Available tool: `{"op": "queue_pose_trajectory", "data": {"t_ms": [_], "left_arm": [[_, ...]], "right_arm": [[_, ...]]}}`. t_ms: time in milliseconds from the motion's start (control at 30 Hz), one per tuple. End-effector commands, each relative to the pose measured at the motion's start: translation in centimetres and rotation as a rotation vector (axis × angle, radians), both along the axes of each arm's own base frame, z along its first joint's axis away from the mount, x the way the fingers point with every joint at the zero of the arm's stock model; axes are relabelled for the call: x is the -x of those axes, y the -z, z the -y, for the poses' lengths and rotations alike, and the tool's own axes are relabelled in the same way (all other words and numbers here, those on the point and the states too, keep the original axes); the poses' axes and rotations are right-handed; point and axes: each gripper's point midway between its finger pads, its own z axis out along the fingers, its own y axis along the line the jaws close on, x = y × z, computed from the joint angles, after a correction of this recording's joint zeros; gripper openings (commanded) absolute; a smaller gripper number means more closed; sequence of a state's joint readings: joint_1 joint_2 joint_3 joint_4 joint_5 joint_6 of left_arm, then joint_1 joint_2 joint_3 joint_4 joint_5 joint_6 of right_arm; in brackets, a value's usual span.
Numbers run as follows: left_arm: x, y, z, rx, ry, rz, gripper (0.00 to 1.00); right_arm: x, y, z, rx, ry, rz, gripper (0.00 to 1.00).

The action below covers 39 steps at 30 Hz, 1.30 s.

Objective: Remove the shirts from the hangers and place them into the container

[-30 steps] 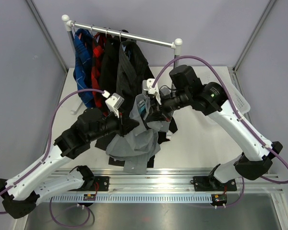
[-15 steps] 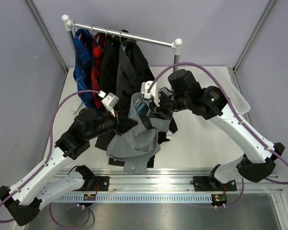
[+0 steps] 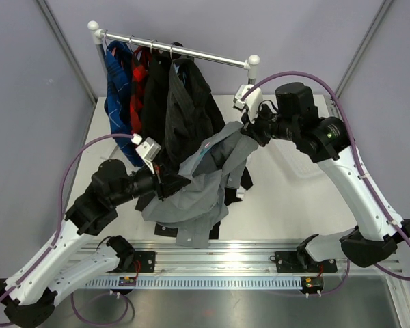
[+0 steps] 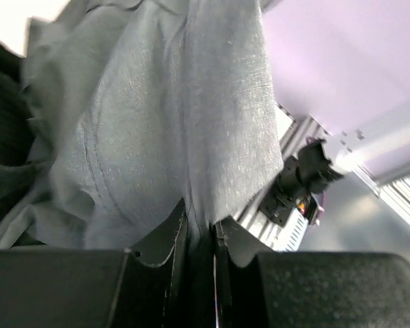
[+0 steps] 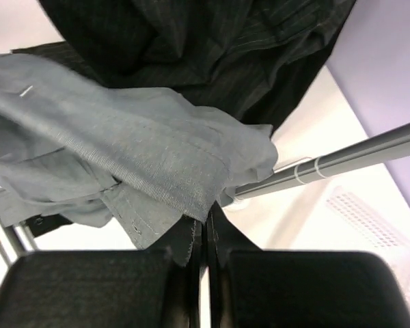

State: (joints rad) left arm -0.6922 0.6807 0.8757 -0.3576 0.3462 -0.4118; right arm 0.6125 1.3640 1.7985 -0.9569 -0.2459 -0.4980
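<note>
Shirt (image 3: 191,195) of crumpled grey woven cloth

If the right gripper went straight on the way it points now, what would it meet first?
The grey shirt that the right gripper pinches; beyond that fabric, probably the dark pinstriped shirt, though depth is unclear.

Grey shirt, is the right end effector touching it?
Touching. The right wrist view shows the right end effector shut on the edge of the grey shirt.
</note>
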Motion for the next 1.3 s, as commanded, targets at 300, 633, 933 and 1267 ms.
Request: {"op": "queue_pose_trajectory", "data": {"t_ms": [300, 633, 933, 1267], "left_arm": [[4.3, -5.5, -1.3, -0.013, 0.166, 0.155, 0.0], [2.9, -5.1, -1.4, -0.04, 0.102, 0.118, 0.0], [0.4, -5.7, 0.4, 0.063, 0.047, 0.1, 0.0], [-1.2, -5.7, 1.7, 0.145, 0.017, 0.049, 0.0]], "right_arm": [[-7.8, -5.2, 6.6, -0.026, 0.484, 0.293, 0.0], [2.3, -2.5, -0.2, -0.067, -0.206, 0.05, 0.0], [10.0, -2.5, -4.2, -0.194, -0.533, -0.152, 0.0], [11.3, -0.4, -8.2, -0.17, -0.576, -0.243, 0.08]]}}
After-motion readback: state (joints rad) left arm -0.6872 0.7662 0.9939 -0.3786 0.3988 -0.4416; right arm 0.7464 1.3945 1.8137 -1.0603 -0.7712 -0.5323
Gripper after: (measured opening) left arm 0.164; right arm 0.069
